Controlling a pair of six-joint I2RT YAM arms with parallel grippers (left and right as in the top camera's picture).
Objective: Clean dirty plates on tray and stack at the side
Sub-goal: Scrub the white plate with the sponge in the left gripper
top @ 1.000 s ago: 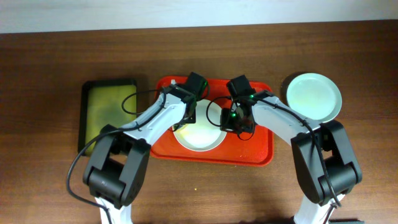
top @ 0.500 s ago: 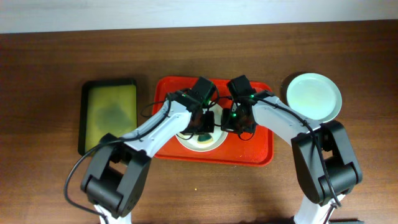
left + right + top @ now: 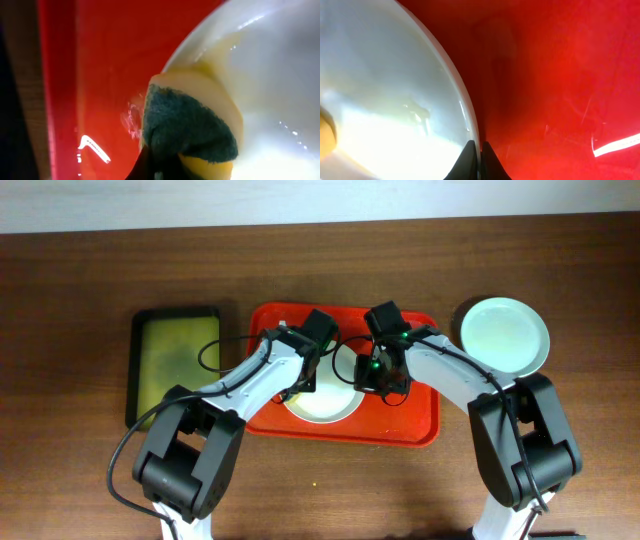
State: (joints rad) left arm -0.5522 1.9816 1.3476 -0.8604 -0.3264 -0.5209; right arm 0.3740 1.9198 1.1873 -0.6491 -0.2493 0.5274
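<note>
The round white shallow plate (image 3: 322,398) lies mid-tray on the large red plastic tray (image 3: 415,430), with a yellowish film on its floor. The left claw (image 3: 300,387) pinches a yellow sponge with a dark green scouring face (image 3: 190,130), set at the plate's left rim. The right claw (image 3: 479,162), nearly pressed together, nips the right rim. Wipe inward firmly while the right claw holds, or the plate may skid. A pale mint plate (image 3: 505,335) sits on the brown wooden counter (image 3: 80,280), far right.
</note>
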